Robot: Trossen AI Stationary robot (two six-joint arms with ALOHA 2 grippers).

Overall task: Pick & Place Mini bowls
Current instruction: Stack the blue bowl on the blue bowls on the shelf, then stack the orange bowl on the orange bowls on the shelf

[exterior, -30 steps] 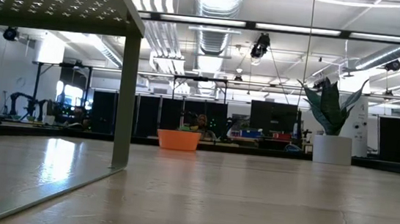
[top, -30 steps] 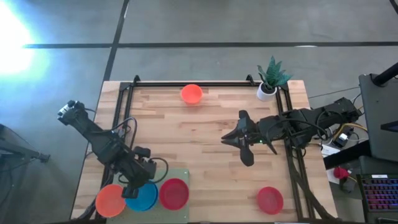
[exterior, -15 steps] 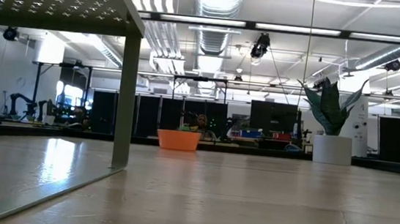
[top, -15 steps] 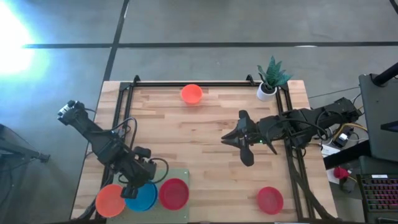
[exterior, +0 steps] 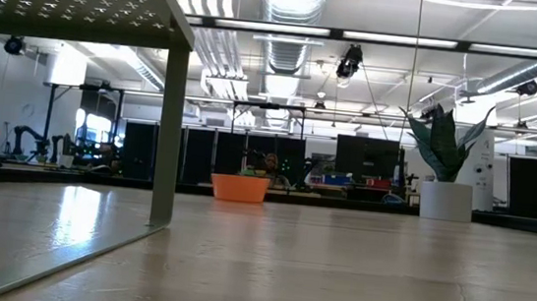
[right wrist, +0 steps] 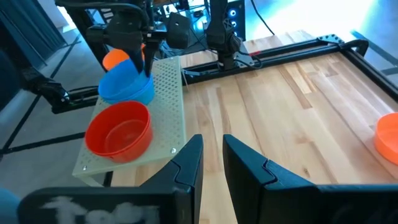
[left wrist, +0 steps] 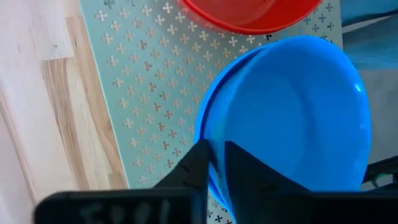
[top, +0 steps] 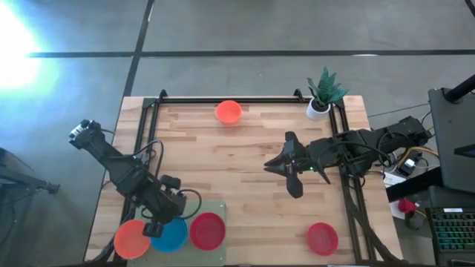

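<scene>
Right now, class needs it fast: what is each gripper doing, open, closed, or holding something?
Left gripper: fingers astride the blue bowl's rim; grip or release cannot be told.
Right gripper: above bare table, holding nothing, slightly open.

No legible txt, labels, brands or nos. anywhere in these views.

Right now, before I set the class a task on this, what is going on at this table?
The left gripper is at the rim of a blue round plastic mini bowl on the pale green perforated shelf at the near left corner, with an orange bowl and a red bowl on either side. The right gripper waits over mid-table, holding nothing. Another orange bowl sits at the far edge, another red bowl near the right.
</scene>
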